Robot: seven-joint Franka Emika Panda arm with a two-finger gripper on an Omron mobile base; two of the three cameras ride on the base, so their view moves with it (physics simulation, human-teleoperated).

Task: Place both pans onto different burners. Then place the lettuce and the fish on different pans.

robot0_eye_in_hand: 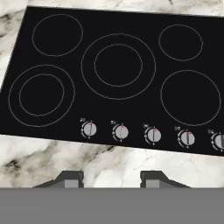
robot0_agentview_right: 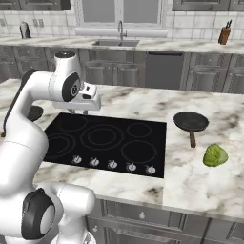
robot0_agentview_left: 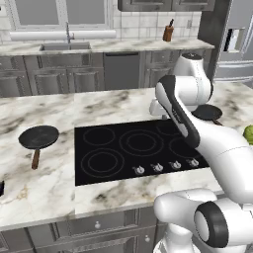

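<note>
Marble counter (robot0_agentview_left: 44,192), black cooktop (robot0_agentview_left: 116,168)

Even, bright, diffuse rendered light is seen in all three views — no single source can be made out. No clear shadows are cast beneath the pans (robot0_agentview_left: 38,137) onto the counter (robot0_agentview_left: 44,188). The glossy cooktop (robot0_eye_in_hand: 118,74) is shown deep black, without strong glare — its ring outlines stay crisp. Slight pixel softness is noted throughout; no edge distortion is apparent

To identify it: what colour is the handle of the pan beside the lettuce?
Brown, on the pan beside the lettuce; clearest in the right base view.
</note>
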